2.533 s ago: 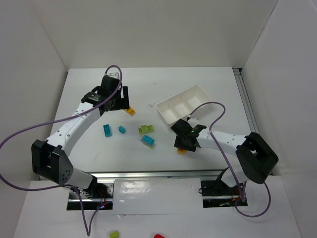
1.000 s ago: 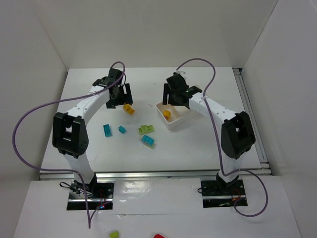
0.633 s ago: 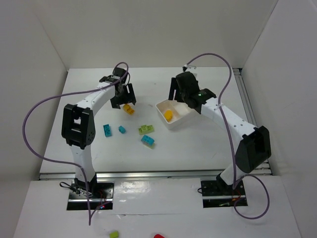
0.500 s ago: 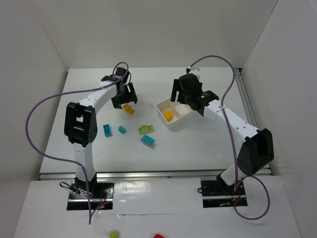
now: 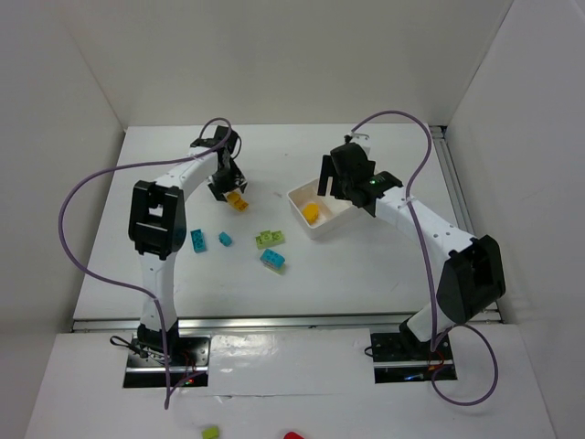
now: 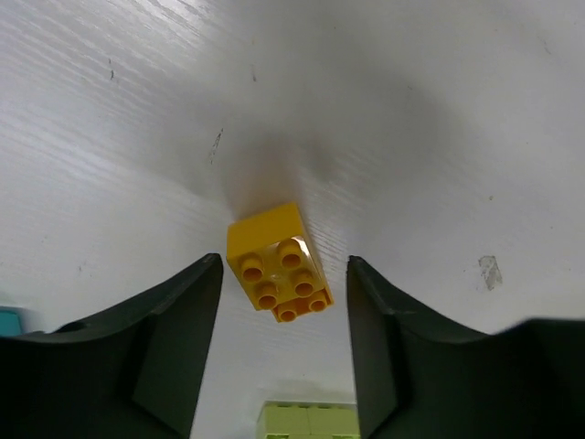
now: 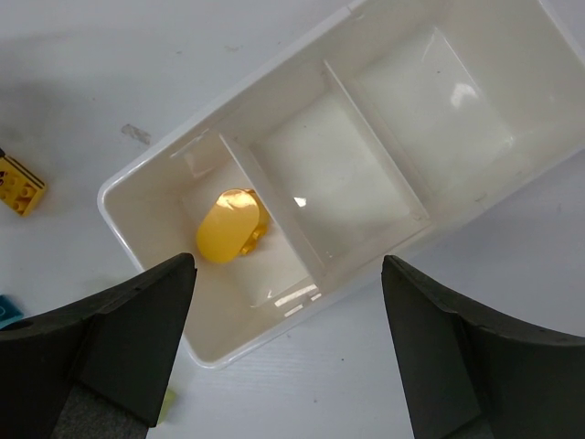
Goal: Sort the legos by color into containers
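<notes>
My left gripper (image 5: 230, 188) is open and hangs just above an orange-yellow brick (image 5: 239, 202). In the left wrist view the brick (image 6: 277, 261) lies studs up on the table between the gripper's (image 6: 283, 274) open fingers, untouched. My right gripper (image 5: 343, 186) is open wide and empty above the white three-compartment tray (image 5: 334, 226). In the right wrist view the rounded yellow piece (image 7: 230, 225) lies in the left end compartment of the tray (image 7: 329, 174), and the other two compartments hold nothing. The gripper (image 7: 288, 311) is above the tray's near wall.
A lime green brick (image 5: 270, 238) and three cyan-blue bricks (image 5: 197, 240) (image 5: 225, 239) (image 5: 272, 259) lie on the table in front of the left gripper. The lime brick also shows at the bottom of the left wrist view (image 6: 306, 421). White walls enclose the table.
My right gripper carried the rounded yellow piece from the table to the tray, let it go in the end compartment and rose open. My left arm came down to the orange-yellow brick and turned its wrist.
</notes>
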### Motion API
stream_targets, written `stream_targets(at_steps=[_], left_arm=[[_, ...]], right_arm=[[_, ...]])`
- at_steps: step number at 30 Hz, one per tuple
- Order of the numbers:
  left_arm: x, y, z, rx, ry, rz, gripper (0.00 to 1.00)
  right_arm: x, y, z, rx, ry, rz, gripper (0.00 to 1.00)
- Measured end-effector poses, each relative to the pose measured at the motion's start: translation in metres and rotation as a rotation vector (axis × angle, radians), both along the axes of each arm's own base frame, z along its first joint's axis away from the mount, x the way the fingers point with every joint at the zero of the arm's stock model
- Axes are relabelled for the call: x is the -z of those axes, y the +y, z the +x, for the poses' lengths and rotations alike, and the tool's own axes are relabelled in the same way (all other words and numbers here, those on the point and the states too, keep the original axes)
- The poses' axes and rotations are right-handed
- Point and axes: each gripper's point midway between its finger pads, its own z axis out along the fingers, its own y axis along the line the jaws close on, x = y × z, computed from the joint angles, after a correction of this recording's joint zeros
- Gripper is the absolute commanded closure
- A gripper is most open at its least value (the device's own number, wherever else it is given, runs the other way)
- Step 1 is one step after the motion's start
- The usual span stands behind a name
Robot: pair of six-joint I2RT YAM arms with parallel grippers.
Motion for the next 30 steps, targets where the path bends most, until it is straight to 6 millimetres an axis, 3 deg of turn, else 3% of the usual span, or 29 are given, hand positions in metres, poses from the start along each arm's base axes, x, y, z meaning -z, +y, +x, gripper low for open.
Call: stream_targets(at_steps=[4, 8, 11, 17, 24, 28, 30], left_arm=[[0.000, 0.001, 0.000, -0.003, 0.001, 0.005, 0.46], [0.000, 0.001, 0.000, 0.000, 0.001, 0.005, 0.67], [0.000, 0.000, 0.001, 0.008, -0.002, 0.000, 0.68], [-0.001, -0.004, -0.001, 0.054, 0.003, -0.011, 1.00], [-0.013, -0.032, -0.005, 0.273, 0.000, -0.135, 1.00], [-0.040, -0.062, -0.009, 0.470, -0.082, -0.299, 1.00], [-0.064, -0.078, -0.020, 0.577, -0.156, -0.420, 1.00]], right_arm=[[0.002, 0.000, -0.001, 0.000, 0.003, -0.002, 0.10], [0.003, -0.001, -0.001, 0.000, 0.006, -0.003, 0.10], [0.004, -0.001, -0.002, 0.000, 0.009, -0.005, 0.10], [0.005, -0.002, -0.003, 0.000, 0.013, -0.008, 0.10], [0.005, 0.006, -0.003, -0.037, 0.018, 0.029, 0.09], [0.006, 0.023, -0.007, -0.143, 0.031, 0.143, 0.09], [0.000, 0.036, -0.009, -0.229, 0.026, 0.230, 0.09]])
